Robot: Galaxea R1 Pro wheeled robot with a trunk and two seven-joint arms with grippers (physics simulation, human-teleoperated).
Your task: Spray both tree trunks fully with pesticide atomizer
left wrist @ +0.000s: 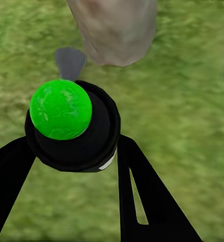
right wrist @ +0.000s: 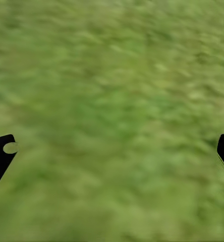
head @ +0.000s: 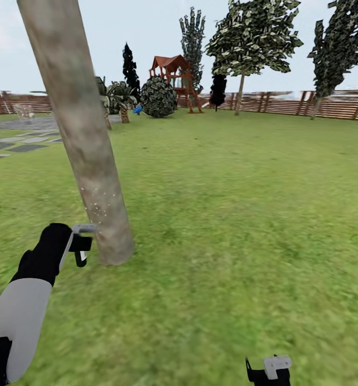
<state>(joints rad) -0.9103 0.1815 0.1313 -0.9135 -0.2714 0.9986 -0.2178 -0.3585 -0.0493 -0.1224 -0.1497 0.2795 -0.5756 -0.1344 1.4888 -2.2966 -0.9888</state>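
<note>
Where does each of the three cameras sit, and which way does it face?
Head view: on the robot's head, facing forward and down over the lawn; left hand beside the tree trunk.
Left wrist view: along the left hand's fingers, gripping the atomizer near the trunk.
Right wrist view: facing grass between open fingers.
Head and left wrist views share the trunk.

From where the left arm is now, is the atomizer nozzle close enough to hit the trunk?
Probably yes. The left gripper holds the atomizer right beside the tree trunk, nothing between them, and white pesticide specks already dot the lower bark.
</note>
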